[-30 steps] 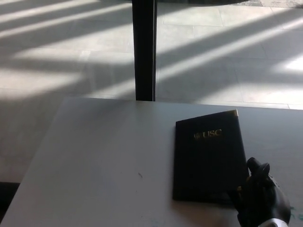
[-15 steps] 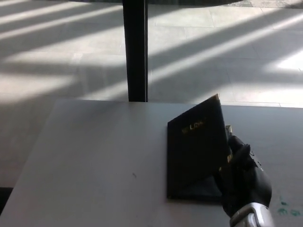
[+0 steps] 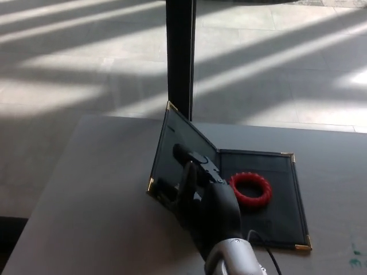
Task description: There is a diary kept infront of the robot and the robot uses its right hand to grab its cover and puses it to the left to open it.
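Observation:
The black diary lies open on the grey table [image 3: 97, 200]. Its cover [image 3: 172, 140], with gold corners, stands tilted up past vertical and leans to the left. The inside panel [image 3: 278, 220] lies flat on the table with a red ridged ring [image 3: 250, 189] resting on it. My right hand [image 3: 203, 197] comes in from the bottom and lies against the inner face of the cover, with its fingers [image 3: 184, 153] spread on it and not clasped around an edge. My left hand does not show.
A black vertical post [image 3: 180, 57] rises just behind the table's far edge, close to the cover's top corner. Beyond lies a tiled floor with sun stripes. Green marks [image 3: 356, 256] sit near the table's right front. A thin cable [image 3: 268, 258] runs by my wrist.
The cover has swung from half raised to past upright, leaning left, and the red ring inside now shows. My right hand has moved left with it. The camera view has shifted slightly.

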### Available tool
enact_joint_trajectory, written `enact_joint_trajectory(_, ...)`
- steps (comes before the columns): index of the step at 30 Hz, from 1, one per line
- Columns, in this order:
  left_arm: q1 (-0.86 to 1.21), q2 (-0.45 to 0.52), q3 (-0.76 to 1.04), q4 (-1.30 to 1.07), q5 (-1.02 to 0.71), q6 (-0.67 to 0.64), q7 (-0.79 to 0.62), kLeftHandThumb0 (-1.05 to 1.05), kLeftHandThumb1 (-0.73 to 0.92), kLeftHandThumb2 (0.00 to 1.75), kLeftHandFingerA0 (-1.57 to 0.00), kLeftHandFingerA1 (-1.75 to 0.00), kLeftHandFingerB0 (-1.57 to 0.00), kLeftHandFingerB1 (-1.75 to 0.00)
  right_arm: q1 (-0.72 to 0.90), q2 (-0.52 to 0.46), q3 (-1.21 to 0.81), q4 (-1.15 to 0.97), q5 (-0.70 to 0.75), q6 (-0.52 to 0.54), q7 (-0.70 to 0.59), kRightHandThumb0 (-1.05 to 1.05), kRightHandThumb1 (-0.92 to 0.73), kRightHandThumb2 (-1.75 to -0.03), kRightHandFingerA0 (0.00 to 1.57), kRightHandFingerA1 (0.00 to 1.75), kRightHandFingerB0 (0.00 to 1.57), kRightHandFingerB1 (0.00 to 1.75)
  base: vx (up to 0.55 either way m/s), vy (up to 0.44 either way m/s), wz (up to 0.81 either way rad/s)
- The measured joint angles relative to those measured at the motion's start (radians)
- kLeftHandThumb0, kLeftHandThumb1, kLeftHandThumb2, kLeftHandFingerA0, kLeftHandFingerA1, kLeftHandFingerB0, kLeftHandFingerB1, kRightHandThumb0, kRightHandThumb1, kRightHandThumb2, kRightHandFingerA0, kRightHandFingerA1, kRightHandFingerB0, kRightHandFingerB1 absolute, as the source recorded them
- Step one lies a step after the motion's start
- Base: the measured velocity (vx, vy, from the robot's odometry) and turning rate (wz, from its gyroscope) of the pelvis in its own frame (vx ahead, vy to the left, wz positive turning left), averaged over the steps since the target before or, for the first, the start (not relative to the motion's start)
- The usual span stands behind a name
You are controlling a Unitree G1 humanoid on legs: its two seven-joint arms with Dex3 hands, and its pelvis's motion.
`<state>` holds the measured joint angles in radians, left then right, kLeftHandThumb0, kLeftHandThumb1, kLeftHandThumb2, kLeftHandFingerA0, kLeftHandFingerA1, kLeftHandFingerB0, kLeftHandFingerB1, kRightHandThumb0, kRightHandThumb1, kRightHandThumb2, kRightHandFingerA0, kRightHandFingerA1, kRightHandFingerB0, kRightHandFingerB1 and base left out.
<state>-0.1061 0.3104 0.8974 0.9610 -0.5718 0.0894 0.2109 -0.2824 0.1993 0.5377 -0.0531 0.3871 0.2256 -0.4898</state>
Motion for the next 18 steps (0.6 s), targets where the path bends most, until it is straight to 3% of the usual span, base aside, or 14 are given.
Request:
enact_joint_trajectory(8, -0.009, 0.011, -0.014, 0.007, 0.002, -0.001, 0.007, -0.93, 0.92, 0.98, -0.36, -0.86, -0.28, -0.69, -0.015, -0.017, 0.033, 0.043, -0.108, 0.008, 0.035, -0.70, -0.92, -0.85, 0.28, 0.63, 0.23, 0.52, 0.00, 0.000, 0.00)
enact_joint_trajectory(9, -0.012, 0.014, -0.016, 0.011, 0.002, -0.001, 0.007, -0.84, 0.91, 1.25, -0.38, -0.82, -0.31, -0.70, -0.023, -0.021, 0.019, 0.058, -0.122, 0.014, 0.035, -0.70, -0.92, -0.87, 0.24, 0.61, 0.20, 0.51, 0.00, 0.000, 0.00)
enact_joint_trajectory(10, -0.016, 0.017, -0.018, 0.015, 0.002, -0.002, 0.007, -0.84, 0.91, 1.25, -0.38, -0.82, -0.31, -0.70, -0.034, -0.026, 0.003, 0.071, -0.136, 0.018, 0.035, -0.70, -0.92, -0.87, 0.24, 0.61, 0.20, 0.51, 0.00, 0.000, 0.00)
enact_joint_trajectory(11, -0.018, 0.020, -0.021, 0.019, 0.003, -0.002, 0.007, -0.90, 0.92, 0.99, -0.35, -0.87, -0.23, -0.67, -0.046, -0.031, -0.014, 0.085, -0.149, 0.023, 0.035, -0.73, -0.92, -0.84, 0.23, 0.58, 0.21, 0.48, 0.00, 0.000, 0.00)
enact_joint_trajectory(13, -0.028, 0.027, -0.029, 0.022, 0.004, -0.002, 0.009, -0.90, 0.92, 0.99, -0.35, -0.87, -0.23, -0.67, -0.077, -0.043, -0.058, 0.121, -0.173, 0.040, 0.035, -0.73, -0.92, -0.84, 0.23, 0.58, 0.21, 0.48, 0.00, 0.000, 0.00)
enact_joint_trajectory(15, -0.036, 0.036, -0.039, 0.017, 0.005, -0.003, 0.012, -0.93, 0.92, 1.03, -0.36, -0.87, -0.24, -0.67, -0.114, -0.047, -0.113, 0.163, -0.201, 0.062, 0.033, -0.72, -0.92, -0.84, 0.24, 0.58, 0.22, 0.48, 0.00, 0.000, 0.00)
enact_joint_trajectory(16, -0.040, 0.037, -0.044, 0.014, 0.006, -0.003, 0.015, -0.82, 0.89, 1.25, -0.39, -0.83, -0.29, -0.68, -0.127, -0.047, -0.132, 0.177, -0.211, 0.071, 0.033, -0.72, -0.92, -0.84, 0.25, 0.59, 0.23, 0.47, 0.00, 0.000, 0.00)
enact_joint_trajectory(17, -0.043, 0.038, -0.048, 0.013, 0.006, -0.003, 0.017, -0.91, 0.92, 0.97, -0.37, -0.86, -0.28, -0.69, -0.137, -0.047, -0.149, 0.191, -0.223, 0.078, 0.033, -0.71, -0.92, -0.84, 0.23, 0.59, 0.22, 0.49, 0.00, 0.000, 0.00)
enact_joint_trajectory(18, -0.047, 0.038, -0.051, 0.013, 0.007, -0.003, 0.021, -0.89, 0.92, 0.99, -0.37, -0.84, -0.27, -0.67, -0.151, -0.047, -0.169, 0.210, -0.234, 0.086, 0.033, -0.70, -0.92, -0.84, 0.24, 0.59, 0.22, 0.49, 0.00, 0.000, 0.00)
